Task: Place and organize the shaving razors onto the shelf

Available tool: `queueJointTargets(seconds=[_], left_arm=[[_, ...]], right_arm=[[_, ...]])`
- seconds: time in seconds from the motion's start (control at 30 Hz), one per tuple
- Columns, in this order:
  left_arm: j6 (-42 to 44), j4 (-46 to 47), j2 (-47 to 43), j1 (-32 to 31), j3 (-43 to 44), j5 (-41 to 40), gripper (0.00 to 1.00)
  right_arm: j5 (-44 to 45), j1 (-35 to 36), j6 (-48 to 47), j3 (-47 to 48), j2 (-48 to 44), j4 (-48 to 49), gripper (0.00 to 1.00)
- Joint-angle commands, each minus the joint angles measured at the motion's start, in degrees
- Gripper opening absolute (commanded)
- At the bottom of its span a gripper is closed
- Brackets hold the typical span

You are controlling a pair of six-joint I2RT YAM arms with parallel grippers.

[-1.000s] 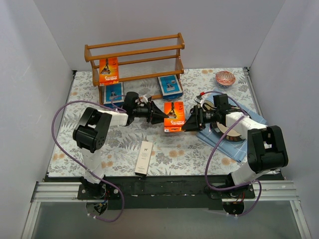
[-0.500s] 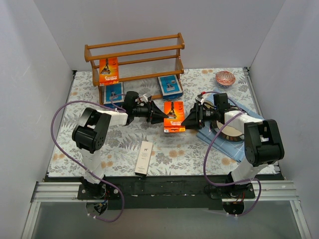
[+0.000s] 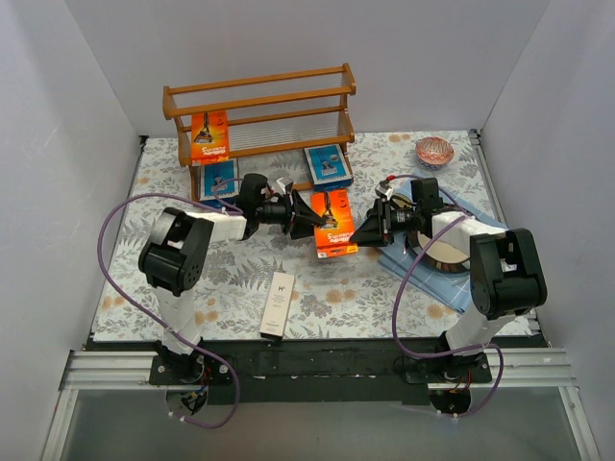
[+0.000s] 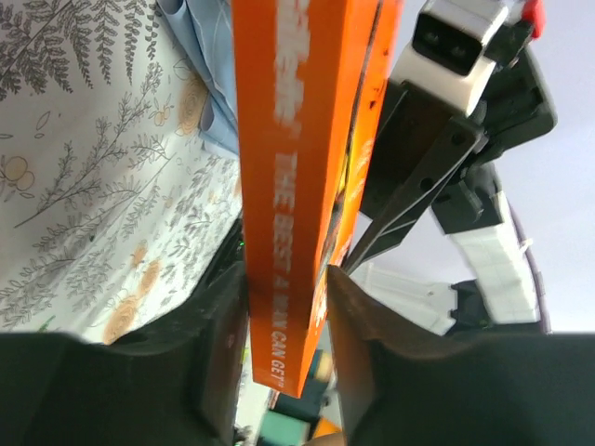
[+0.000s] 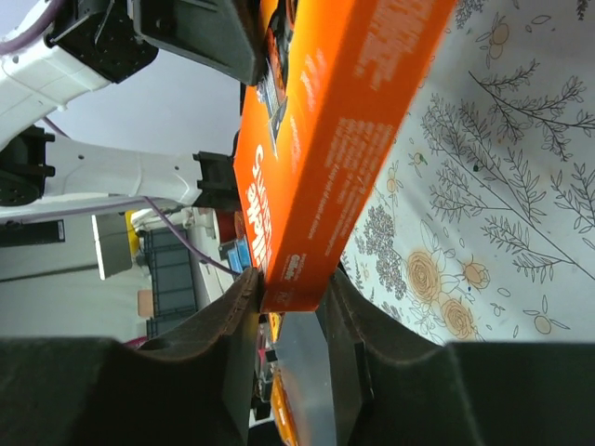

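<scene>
An orange razor pack hangs above the table's middle, between my two grippers. My left gripper is opening at its left edge, seen in the left wrist view around the pack. My right gripper is shut on its right edge, seen in the right wrist view with the pack between its fingers. The wooden shelf stands at the back. A second orange pack stands on its lower board at the left. Two blue cards sit at its foot. The white box lies near the front.
A blue cloth with a round dish on it lies under my right arm. A small patterned bowl sits at the back right. White walls close in the table on three sides.
The held orange pack has shifted slightly left and towards the shelf and tilted. My right gripper has closed on the pack.
</scene>
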Motion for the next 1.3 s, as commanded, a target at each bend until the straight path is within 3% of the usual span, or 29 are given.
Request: queueJointTargets(seconds=[0.0,0.17,0.33,0.53,0.7,0.83,0.97,1.27], left_arm=[[4.65,-3.84,-6.45,0.54,2.65,0.69,0.46],[19.84,-17.72,-14.95,5.54,1.87,-0.9,0.6],[29.96,-32.73,-23.93,13.63,-1.56,-1.34,0.63],[40.51,-42.17,-32.55,21.11,-3.32,-2.65,0.63],[48.06,-49.97,-33.62,25.24,0.01,-4.06,0.63],[61.92,-60.44,-31.33,25.42,9.48,-8.0,0.63],[70.74,-67.39,-30.62,25.51,12.76,-13.54,0.62],[78.13,-74.43,-30.1,25.51,17.15,-26.73,0.62]], right_arm=[[-4.11,0.12,-4.9,6.93,1.91,1.0,0.1],[-4.82,-0.41,-8.42,14.04,4.72,-2.44,0.06],[-4.99,-0.41,-8.17,18.53,6.57,-1.48,0.01],[-5.08,-0.5,-5.53,21.87,7.72,1.5,0.01],[-4.47,-1.38,-1.4,27.14,10.17,4.76,0.01],[-1.4,-2.26,2.82,32.24,12.9,8.62,0.01],[1.07,-2.43,8.35,37.25,17.11,12.85,0.01],[6.96,-2.26,19.43,46.39,23.18,19.44,0.01]])
